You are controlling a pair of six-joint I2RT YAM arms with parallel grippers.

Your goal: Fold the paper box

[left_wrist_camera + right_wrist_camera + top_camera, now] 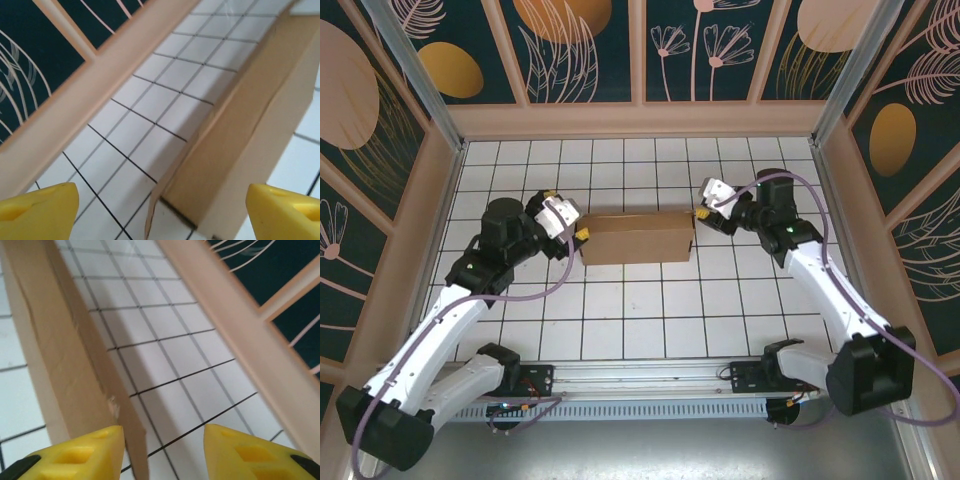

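Observation:
The paper box (638, 237) is a long plain brown cardboard shape lying across the middle of the tiled table. My left gripper (578, 235) stands at its left end, my right gripper (700, 215) at its right end. In the left wrist view the yellow fingers (42, 210) are wide apart and open around the box's end (240, 125), with a thin loose flap (152, 210) between them, untouched. In the right wrist view my right gripper (162, 452) is open, and the box's side flap (127, 425) runs just beside the left fingertip (75, 455).
A wooden rim (640, 120) with dark patterned panels above it closes the table's back and sides. White tiles (650, 310) stretch between the box and the arm bases. Tiles (190, 370) also separate the box from the back rim.

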